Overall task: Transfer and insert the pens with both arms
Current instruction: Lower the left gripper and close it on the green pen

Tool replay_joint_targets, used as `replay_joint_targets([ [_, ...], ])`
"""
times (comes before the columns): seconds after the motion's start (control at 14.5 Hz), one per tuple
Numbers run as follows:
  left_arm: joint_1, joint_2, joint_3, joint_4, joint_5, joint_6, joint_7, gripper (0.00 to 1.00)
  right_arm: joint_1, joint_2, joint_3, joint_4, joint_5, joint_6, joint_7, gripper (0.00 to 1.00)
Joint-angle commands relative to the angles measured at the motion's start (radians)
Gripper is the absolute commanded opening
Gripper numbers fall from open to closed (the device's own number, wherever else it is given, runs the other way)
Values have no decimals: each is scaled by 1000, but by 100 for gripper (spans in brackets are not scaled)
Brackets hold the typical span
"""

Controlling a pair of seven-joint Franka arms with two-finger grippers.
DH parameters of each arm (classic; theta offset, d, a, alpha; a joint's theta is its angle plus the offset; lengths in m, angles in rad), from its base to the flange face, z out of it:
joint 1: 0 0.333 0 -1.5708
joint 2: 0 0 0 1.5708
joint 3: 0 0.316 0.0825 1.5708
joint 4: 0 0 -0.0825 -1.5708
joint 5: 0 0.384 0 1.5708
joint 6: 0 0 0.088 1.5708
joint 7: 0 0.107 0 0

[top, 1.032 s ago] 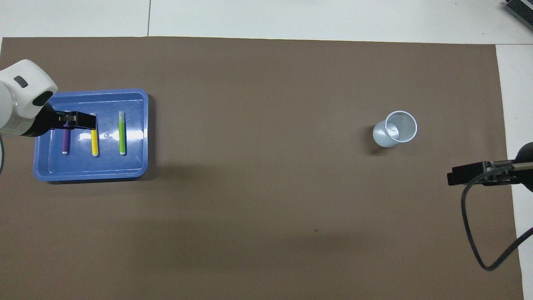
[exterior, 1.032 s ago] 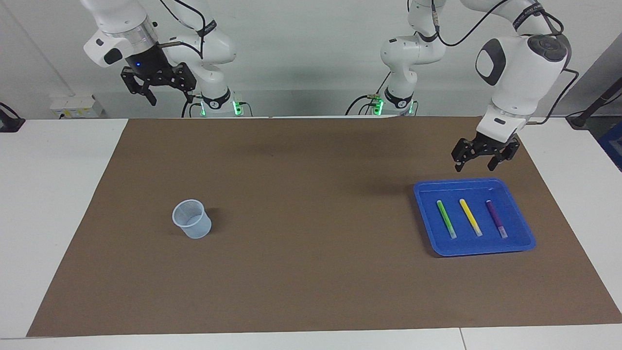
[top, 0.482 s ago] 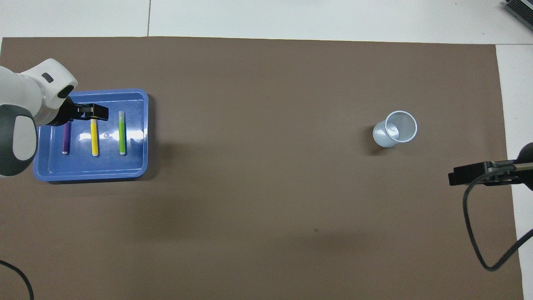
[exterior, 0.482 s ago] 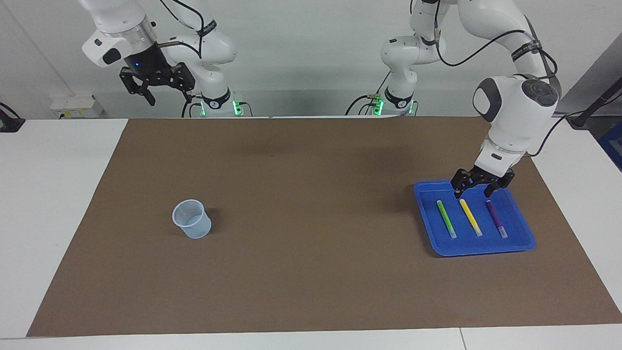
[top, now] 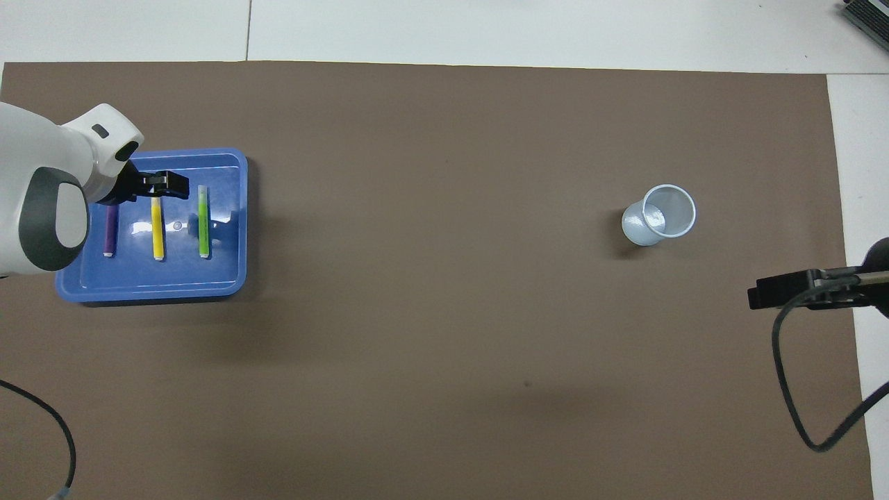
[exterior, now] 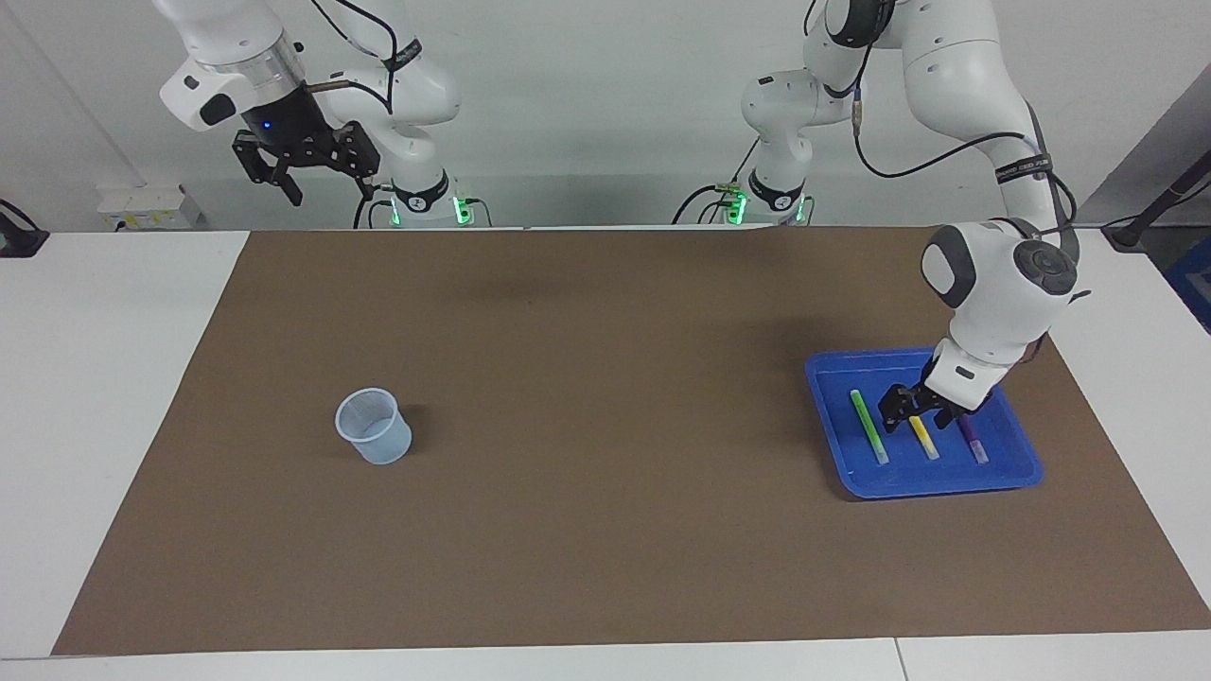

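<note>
Facing, right of frame: left gripper (exterior: pixel 916 413), jaws spread, descends over the pens in the blue tray (exterior: pixel 946 478), apparently to grasp; right gripper (exterior: pixel 301 163) waits open upper left; overhead, cup (top: pixel 659 215) stands right, likely the insertion target.

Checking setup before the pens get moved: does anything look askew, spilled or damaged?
Nothing stands out. The green pen, yellow pen and purple pen lie parallel in the blue tray; the cup stands upright.
</note>
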Motion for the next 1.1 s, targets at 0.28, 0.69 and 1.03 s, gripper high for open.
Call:
replay_joint_targets([
  [0.28, -5, 31, 3, -17, -22, 40, 8, 79, -24, -25, 2, -28, -9, 31, -22, 100],
  [0.69, -8, 26, 3, -73, -22, 96, 10, 67, -26, -25, 2, -26, -9, 37, -19, 100],
  [1.03, -17, 17, 3, -108, -22, 110, 8, 57, -16, -23, 6, -23, -9, 37, -21, 100],
])
